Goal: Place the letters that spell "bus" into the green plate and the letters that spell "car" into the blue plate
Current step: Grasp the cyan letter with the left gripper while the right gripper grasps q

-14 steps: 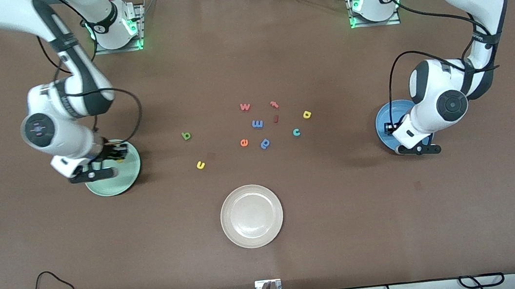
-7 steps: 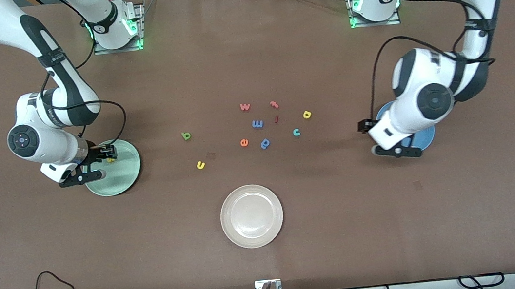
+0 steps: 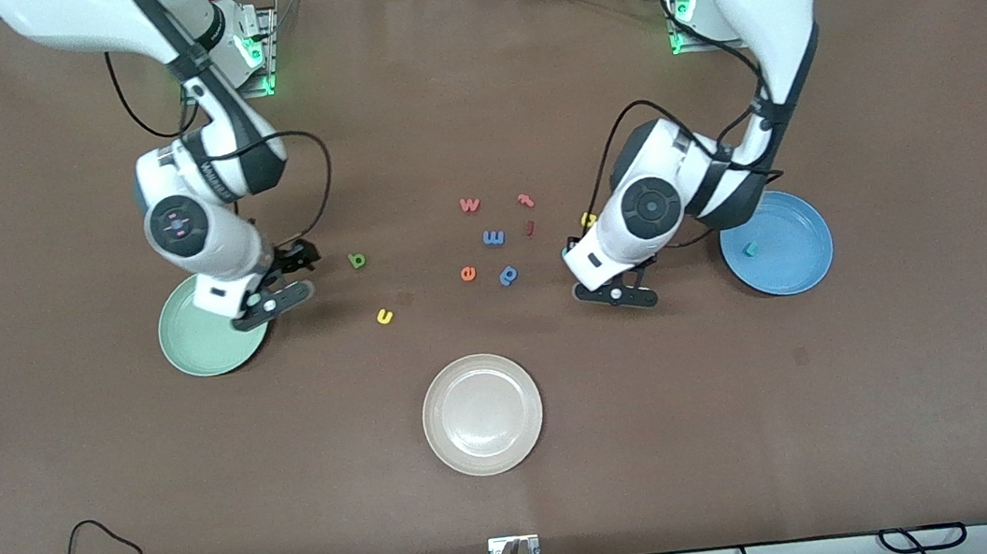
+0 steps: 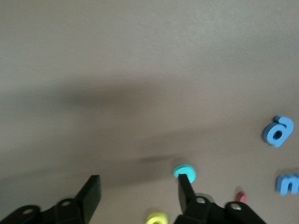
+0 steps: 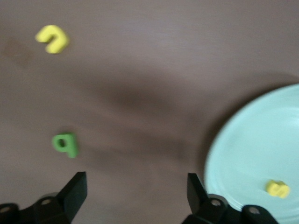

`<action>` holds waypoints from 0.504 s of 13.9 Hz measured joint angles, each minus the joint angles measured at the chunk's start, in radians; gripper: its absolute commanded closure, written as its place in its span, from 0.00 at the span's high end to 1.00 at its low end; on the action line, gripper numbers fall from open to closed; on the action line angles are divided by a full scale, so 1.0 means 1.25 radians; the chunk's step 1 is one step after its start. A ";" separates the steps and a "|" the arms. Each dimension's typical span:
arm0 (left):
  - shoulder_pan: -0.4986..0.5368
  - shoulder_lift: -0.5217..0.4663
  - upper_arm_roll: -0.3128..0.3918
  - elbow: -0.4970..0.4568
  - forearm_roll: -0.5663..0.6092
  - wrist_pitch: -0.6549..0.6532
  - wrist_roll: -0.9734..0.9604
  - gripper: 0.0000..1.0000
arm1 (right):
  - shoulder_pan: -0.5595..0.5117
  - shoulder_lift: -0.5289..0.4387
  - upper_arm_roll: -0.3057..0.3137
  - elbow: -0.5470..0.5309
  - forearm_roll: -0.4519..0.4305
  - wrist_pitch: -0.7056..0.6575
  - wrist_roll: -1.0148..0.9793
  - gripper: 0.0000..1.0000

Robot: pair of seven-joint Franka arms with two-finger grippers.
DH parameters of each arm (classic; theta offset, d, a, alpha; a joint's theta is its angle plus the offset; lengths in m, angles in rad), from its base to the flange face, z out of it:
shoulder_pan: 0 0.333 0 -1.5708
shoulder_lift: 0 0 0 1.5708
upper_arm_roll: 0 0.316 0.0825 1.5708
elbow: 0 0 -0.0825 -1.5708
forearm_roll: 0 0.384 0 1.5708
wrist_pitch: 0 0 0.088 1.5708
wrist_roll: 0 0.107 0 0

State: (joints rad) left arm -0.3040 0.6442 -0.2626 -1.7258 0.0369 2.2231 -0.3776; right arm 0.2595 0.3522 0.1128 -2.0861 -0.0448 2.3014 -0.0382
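Yellow "s" [image 5: 277, 188] already lies in the green plate [image 3: 186, 338], and the teal "r" [image 3: 747, 250] in the blue plate [image 3: 798, 263]; ten letters remain on the counter [image 3: 522, 509]. Right hand [image 5: 135, 193], fingers apart and empty, hangs beside the plate with the green "b" [image 5: 65, 144] and yellow "u" [image 5: 53, 38] just ahead. Left hand [image 4: 139, 191], also apart and empty, is over the teal "c" [image 4: 184, 171], with the yellow "a" [image 4: 156, 218] close by.

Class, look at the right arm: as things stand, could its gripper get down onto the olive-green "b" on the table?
Probably yes. The right gripper hangs open beside the green plate, and the olive-green "b" lies alone on bare table, apart from the yellow "u", with nothing between it and the gripper.
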 measured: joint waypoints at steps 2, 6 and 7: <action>-0.010 0.019 0.000 0.002 0.000 0.011 -0.018 0.58 | 0.048 0.003 0.000 0.000 0.000 0.003 0.003 0.71; -0.033 0.028 0.000 0.003 0.000 0.012 -0.095 0.58 | 0.085 0.026 0.000 -0.001 0.000 0.051 0.003 0.60; -0.042 0.028 0.000 0.003 0.000 0.012 -0.110 0.59 | 0.089 0.037 0.000 -0.001 0.000 0.069 0.003 0.60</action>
State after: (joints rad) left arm -0.3571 0.6788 -0.2632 -1.7224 0.0369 2.2378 -0.5147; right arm 0.3704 0.3982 0.1130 -2.0879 -0.0444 2.3876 -0.0339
